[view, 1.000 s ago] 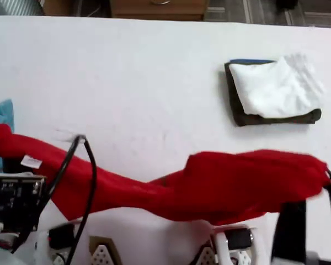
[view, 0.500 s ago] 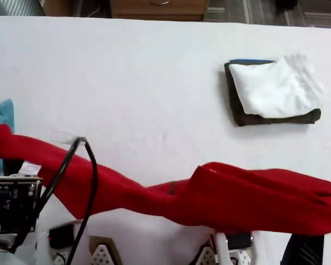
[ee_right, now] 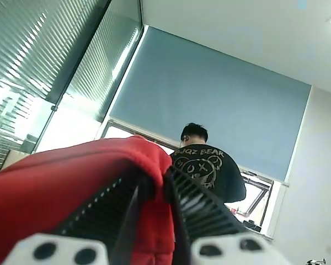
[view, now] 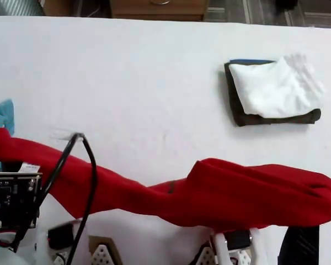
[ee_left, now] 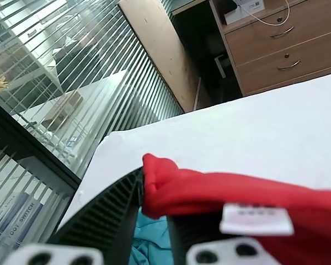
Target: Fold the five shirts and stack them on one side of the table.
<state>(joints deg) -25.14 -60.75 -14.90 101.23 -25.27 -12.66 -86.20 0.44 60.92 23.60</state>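
The fingers are black and ribbed, set in white plastic mounts with dark round screw holes. A dark circuit board carries small components and pins. A black cable loops up just beside that board.

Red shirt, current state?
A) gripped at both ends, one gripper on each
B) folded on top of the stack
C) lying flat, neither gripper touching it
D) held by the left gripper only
A: the left gripper is shut on one end of the red shirt and the right gripper is shut on the other end, so the shirt stretches between them.
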